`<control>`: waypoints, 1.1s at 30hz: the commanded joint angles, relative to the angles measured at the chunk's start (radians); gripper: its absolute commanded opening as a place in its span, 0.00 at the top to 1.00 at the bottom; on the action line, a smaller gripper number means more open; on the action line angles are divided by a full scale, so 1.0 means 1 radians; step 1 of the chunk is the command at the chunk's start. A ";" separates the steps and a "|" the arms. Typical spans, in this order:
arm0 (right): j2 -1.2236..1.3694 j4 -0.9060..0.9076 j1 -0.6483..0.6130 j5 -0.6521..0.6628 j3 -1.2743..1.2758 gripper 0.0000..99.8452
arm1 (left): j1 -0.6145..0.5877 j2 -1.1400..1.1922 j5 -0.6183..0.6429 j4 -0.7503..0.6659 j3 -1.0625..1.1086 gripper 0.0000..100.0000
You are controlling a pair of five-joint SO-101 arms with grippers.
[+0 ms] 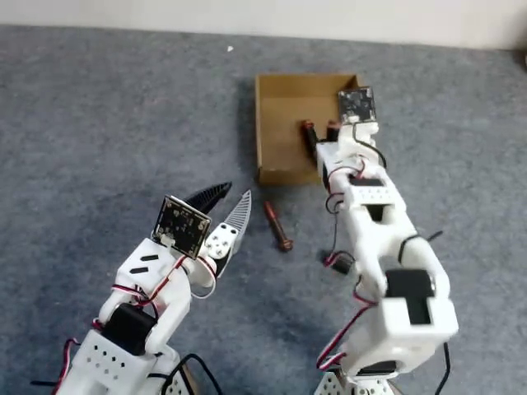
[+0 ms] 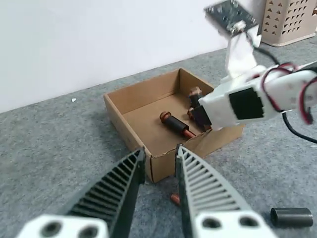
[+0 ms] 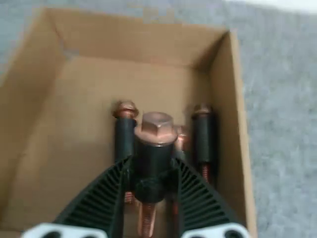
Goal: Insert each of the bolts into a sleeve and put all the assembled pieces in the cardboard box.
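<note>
The cardboard box (image 1: 272, 123) stands at the back of the grey carpet. My right gripper (image 3: 151, 166) hangs inside it, shut on an assembled piece (image 3: 152, 144), a black sleeve with a copper bolt through it. Three more assembled pieces (image 3: 124, 134) (image 3: 203, 134) lie on the box floor beside it. One loose bolt (image 1: 277, 225) lies on the carpet just in front of the box. My left gripper (image 1: 233, 200) is left of that bolt, open, with nothing between its fingers. A loose black sleeve (image 2: 292, 216) lies on the carpet near the right arm.
The right arm (image 1: 375, 222) stretches from the front edge over the carpet to the box's right side. Open carpet spreads to the left of the box and the left arm. A pale perforated basket (image 2: 290, 20) stands far behind.
</note>
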 commanded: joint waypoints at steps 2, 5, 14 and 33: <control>0.031 0.073 0.013 -0.020 -0.130 0.98 | -0.012 0.004 -0.008 -0.026 -0.004 0.87; 0.031 0.145 0.013 -0.020 -0.177 0.93 | -0.012 0.004 -0.008 -0.026 -0.004 0.87; -0.051 0.262 0.008 -0.020 -0.197 0.92 | -0.012 0.004 -0.008 -0.026 -0.004 0.87; -0.243 0.513 -0.001 -0.018 -0.197 0.80 | -0.012 0.004 -0.009 -0.023 0.002 0.87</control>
